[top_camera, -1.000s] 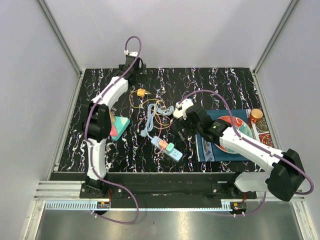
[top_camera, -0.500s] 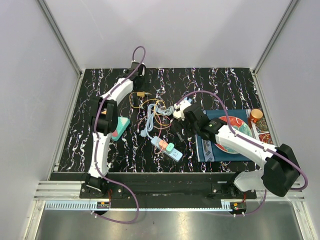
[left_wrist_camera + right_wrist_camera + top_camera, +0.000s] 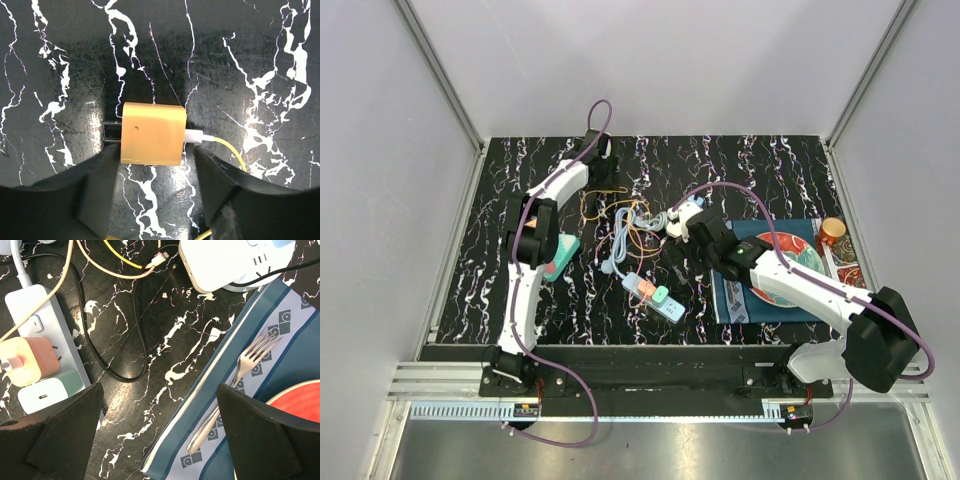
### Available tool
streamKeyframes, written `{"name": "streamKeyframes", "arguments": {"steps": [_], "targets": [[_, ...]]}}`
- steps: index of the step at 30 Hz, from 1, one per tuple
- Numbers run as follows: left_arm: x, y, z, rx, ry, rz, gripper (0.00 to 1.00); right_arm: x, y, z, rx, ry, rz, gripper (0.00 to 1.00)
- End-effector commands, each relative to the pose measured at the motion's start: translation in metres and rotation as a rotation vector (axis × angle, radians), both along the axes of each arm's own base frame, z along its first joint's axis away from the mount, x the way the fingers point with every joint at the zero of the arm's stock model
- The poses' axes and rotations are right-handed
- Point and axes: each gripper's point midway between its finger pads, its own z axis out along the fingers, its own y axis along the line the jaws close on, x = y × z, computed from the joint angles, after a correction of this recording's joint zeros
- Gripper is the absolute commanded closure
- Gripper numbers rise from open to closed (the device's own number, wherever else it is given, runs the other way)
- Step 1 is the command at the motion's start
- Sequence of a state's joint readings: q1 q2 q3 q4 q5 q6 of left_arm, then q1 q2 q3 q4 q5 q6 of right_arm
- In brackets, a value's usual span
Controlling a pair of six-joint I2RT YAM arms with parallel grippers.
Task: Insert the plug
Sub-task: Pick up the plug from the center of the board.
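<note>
The left gripper (image 3: 605, 178) reaches to the far part of the black table (image 3: 770, 160), well away from the power strip (image 3: 655, 297). In the left wrist view, the yellow plug (image 3: 152, 133) lies flat on the table. Its two metal pins point to the left. A yellow cord (image 3: 227, 148) comes out of its right side through a little white end. The gripper is down around the plug, with one dark finger (image 3: 95, 190) on each side. The fingers are spread. The left one is right at the plug's corner, and a small gap shows between the plug and the right one, so it is not pinching yet. The right gripper (image 3: 159, 390) hangs over the middle of the table with its fingers spread wide and nothing between them. Under it, the white power strip has a pink plug (image 3: 22, 367) and a green plug (image 3: 50, 392) in it, side by side. One free spot with holes shows just past the green one. A black cord (image 3: 100, 340) curls beside the strip. To the right, a fork (image 3: 240, 385) lies on a blue cloth (image 3: 280, 335) next to a red plate (image 3: 300, 405).
</note>
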State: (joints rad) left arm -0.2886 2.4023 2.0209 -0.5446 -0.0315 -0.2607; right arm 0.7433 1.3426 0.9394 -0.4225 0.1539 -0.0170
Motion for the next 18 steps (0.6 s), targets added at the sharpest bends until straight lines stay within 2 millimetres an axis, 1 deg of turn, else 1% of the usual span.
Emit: {"name": "streamKeyframes", "arguments": {"steps": [1,2,3,4,6,7,8,9,10,11,12,13,14,15,16,17,18], "targets": [[0.006,-0.005,0.015,-0.035,-0.034,-0.010,0.40,0.005,0.005,0.006,0.043,-0.021,-0.005,0.00],[0.006,-0.005,0.018,-0.033,-0.039,-0.015,0.47,0.004,0.006,0.006,0.044,-0.020,-0.002,0.00],[0.005,-0.004,0.018,-0.032,-0.041,-0.016,0.52,0.005,0.005,0.007,0.045,-0.023,-0.005,0.00],[0.006,-0.004,0.027,-0.035,-0.059,-0.018,0.56,0.005,0.005,0.008,0.046,-0.025,-0.006,0.00],[0.002,-0.009,0.030,-0.059,-0.067,-0.041,0.63,0.005,0.005,0.010,0.051,-0.031,-0.006,0.00],[0.001,-0.010,0.044,-0.073,-0.093,-0.053,0.66,0.006,0.005,0.013,0.056,-0.039,-0.007,0.00],[0.000,-0.011,0.049,-0.080,-0.105,-0.059,0.69,0.006,0.005,0.015,0.059,-0.042,-0.007,0.00],[-0.002,-0.012,0.047,-0.089,-0.119,-0.062,0.70,0.006,0.005,0.017,0.063,-0.047,-0.008,0.00],[-0.004,-0.014,0.067,-0.112,-0.160,-0.074,0.74,0.005,0.006,0.020,0.085,-0.044,-0.022,0.00],[-0.005,-0.015,0.073,-0.122,-0.179,-0.075,0.76,0.005,0.007,0.023,0.093,-0.048,-0.023,0.00],[-0.009,-0.015,0.073,-0.133,-0.194,-0.076,0.78,0.006,0.006,0.027,0.100,-0.055,-0.030,0.00],[-0.011,-0.016,0.096,-0.159,-0.238,-0.080,0.79,0.005,0.007,0.033,0.120,-0.066,-0.036,0.00],[-0.014,-0.017,0.105,-0.170,-0.260,-0.080,0.80,0.006,0.008,0.039,0.132,-0.074,-0.039,0.00],[-0.018,-0.017,0.109,-0.184,-0.277,-0.080,0.84,0.007,0.008,0.044,0.145,-0.084,-0.042,0.00],[-0.021,-0.018,0.136,-0.210,-0.324,-0.077,0.84,0.008,0.008,0.051,0.161,-0.097,-0.059,0.00],[-0.025,-0.017,0.144,-0.221,-0.337,-0.075,0.84,0.010,0.009,0.058,0.175,-0.110,-0.068,0.00],[-0.030,-0.017,0.169,-0.243,-0.379,-0.075,0.84,0.012,0.008,0.064,0.183,-0.123,-0.084,0.00]]}}
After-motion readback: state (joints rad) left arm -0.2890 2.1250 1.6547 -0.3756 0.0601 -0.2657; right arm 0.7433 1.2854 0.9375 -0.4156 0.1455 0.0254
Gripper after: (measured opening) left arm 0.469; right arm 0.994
